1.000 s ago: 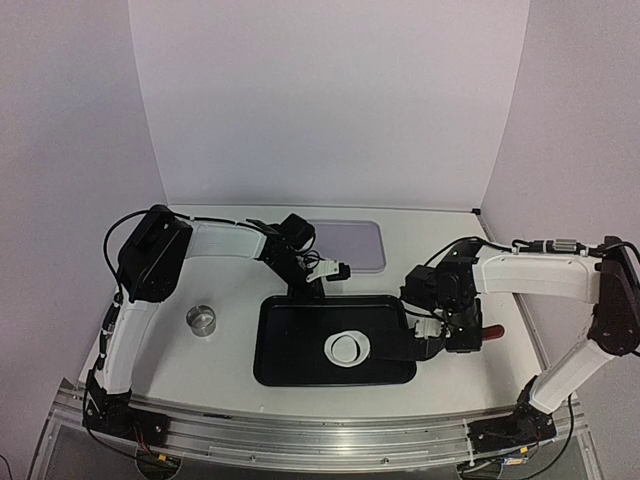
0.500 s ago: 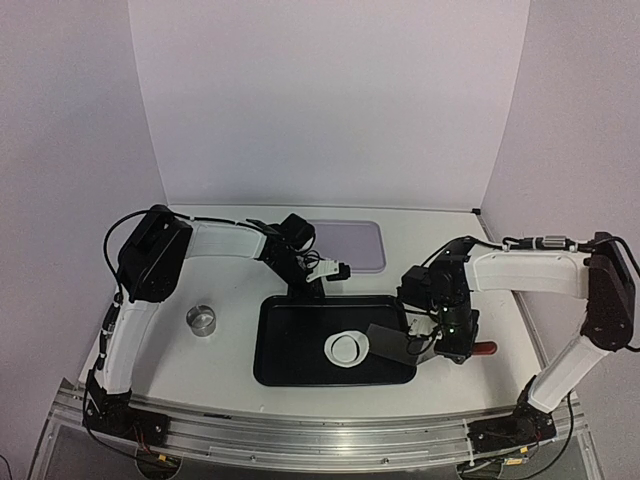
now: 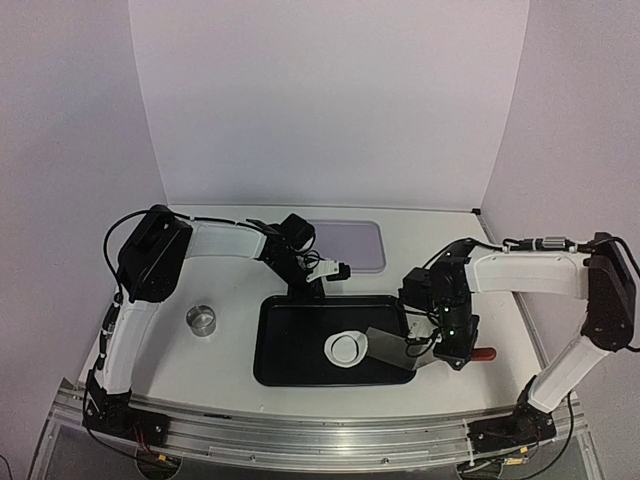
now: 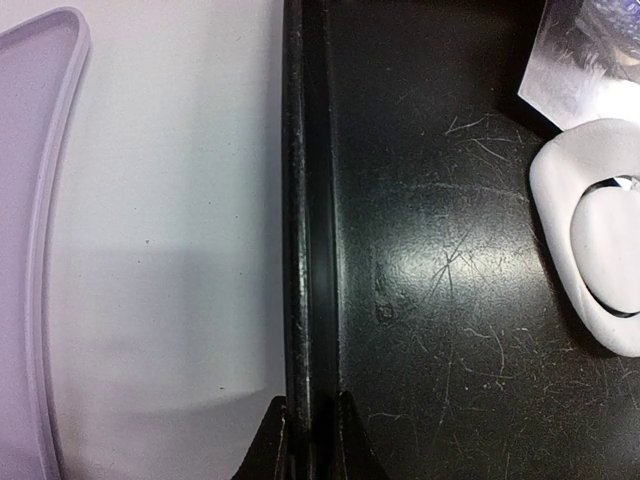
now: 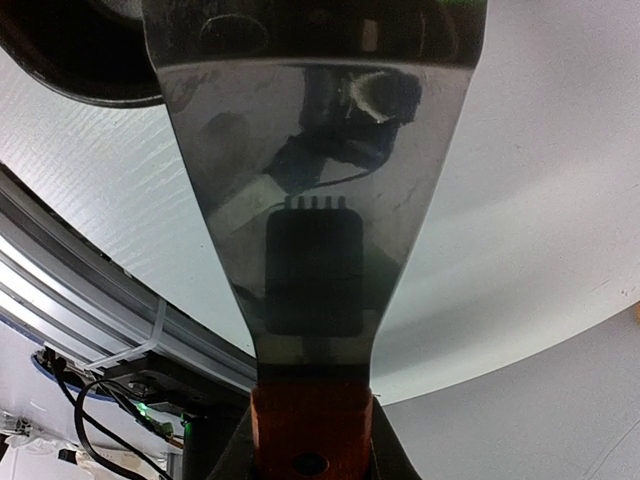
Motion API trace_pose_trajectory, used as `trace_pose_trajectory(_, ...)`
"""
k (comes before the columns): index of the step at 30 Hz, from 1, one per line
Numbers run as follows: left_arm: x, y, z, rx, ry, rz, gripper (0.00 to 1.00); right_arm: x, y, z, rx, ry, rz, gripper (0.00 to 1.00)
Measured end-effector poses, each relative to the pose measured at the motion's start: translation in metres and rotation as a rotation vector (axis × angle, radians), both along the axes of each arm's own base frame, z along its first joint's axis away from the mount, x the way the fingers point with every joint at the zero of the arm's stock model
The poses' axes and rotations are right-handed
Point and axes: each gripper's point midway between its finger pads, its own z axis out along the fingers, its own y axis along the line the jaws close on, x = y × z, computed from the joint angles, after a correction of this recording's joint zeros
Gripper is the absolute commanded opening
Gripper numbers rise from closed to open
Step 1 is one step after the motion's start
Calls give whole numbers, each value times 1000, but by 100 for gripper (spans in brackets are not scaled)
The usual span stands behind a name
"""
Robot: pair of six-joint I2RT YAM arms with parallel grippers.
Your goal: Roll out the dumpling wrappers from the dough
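**Scraper blade brought to the edge of the cut dough**

We see the right claw [image 3: 455,350] clamped on the red handle [image 5: 310,430] of a scraper [image 3: 388,345]. Its flat metal blade lies low over the black tray [image 3: 290,355], its front edge just beside or touching the dough [image 4: 555,200]; we cannot tell which. The left claw [image 4: 310,440] is closed on the tray's far rim, one finger on each side of the lip, and we judge that it steadies the tray.

The dough lies near the middle of the tray floor, slightly toward the right arm's side. It is a flattened white patch with a soft, uneven outline. Inside it, a thin curved cut marks off a round wrapper [image 4: 610,250], not yet parted from the surrounding ring.

We take the step in hand to be freeing this piece from the tray. The next move, in our judgement, calls for a shallow blade angle and a slow push underneath, lest the thin disc tear or bunch.

A metal cup [image 3: 203,319] stands on the table [image 3: 230,290] left of the tray.
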Motion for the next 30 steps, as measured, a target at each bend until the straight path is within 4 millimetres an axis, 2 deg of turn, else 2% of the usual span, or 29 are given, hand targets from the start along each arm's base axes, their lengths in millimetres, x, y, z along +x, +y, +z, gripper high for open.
trace_pose_trajectory(13, -1, -1, 0, -1, 0, -2, 0, -7, -4, 1, 30, 17, -47, 0)
trace_pose_trajectory(30, -2, -1, 0, -1, 0, -5, 0, -8, 9, 6, 67, 62, -59, 0)
